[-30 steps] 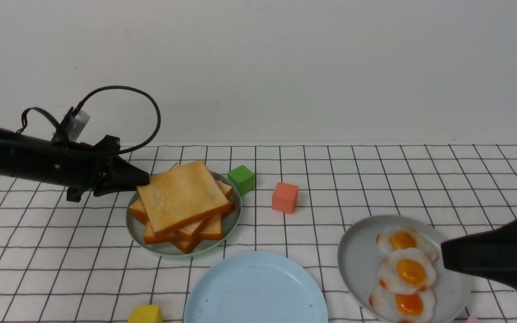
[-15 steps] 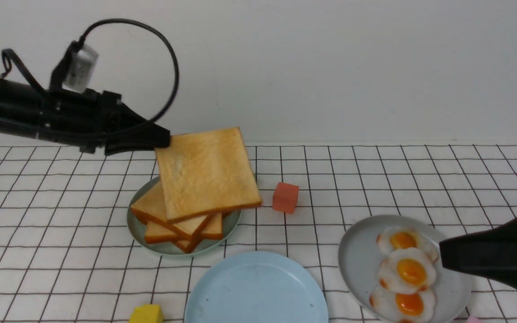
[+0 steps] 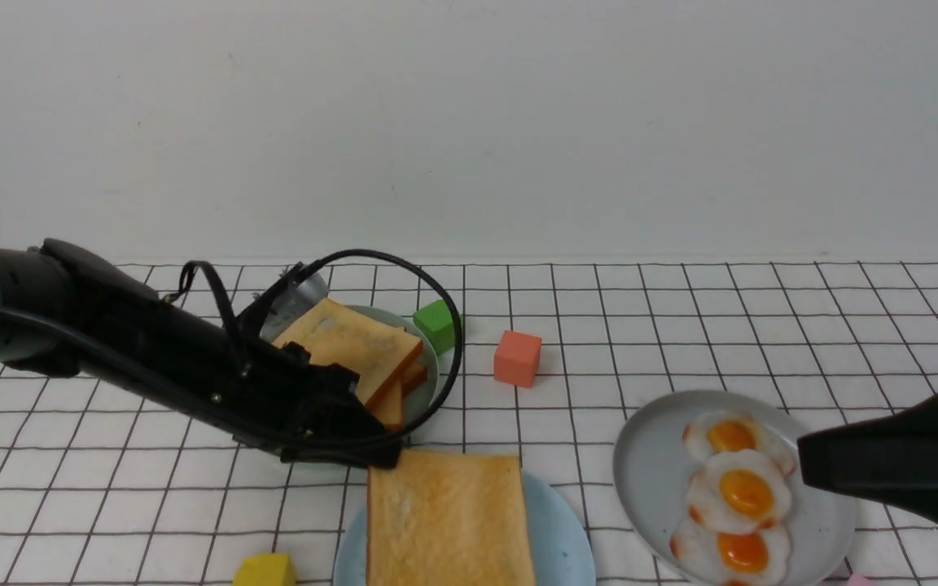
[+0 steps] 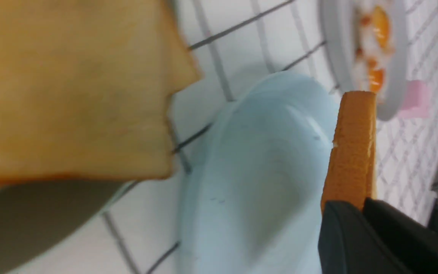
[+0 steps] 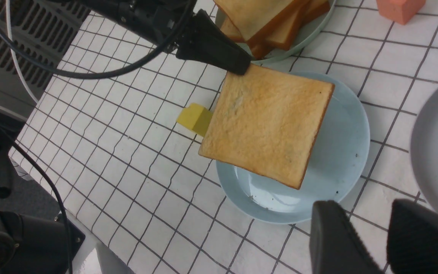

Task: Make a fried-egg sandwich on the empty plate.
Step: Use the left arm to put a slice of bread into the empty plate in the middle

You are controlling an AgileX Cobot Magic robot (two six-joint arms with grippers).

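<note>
Golden toast slice [image 3: 449,521] pinched at one corner by the closed left gripper [image 3: 382,458], hanging above the pale blue plate [image 3: 563,533], a little toward the yellow block [image 3: 265,570]. Risks landing skewed if dropped from here, one edge riding the rim or sliding onto the cloth [image 3: 681,325]. May also twist in so slight a grip. Right gripper [image 3: 807,465] empty, jaws apart, near the egg plate [image 3: 640,480].

The left arm [image 3: 111,350] reaches in low from the left, slanting down toward the middle, with a cable [image 3: 436,293] looped above its wrist. The left gripper [image 3: 383,457] is clamped on one corner of a toast slice [image 3: 449,521], jaws nearly together. The right gripper [image 3: 803,465] enters from the right edge, pointing left and roughly level, its jaws apart with a visible gap between them.
</note>
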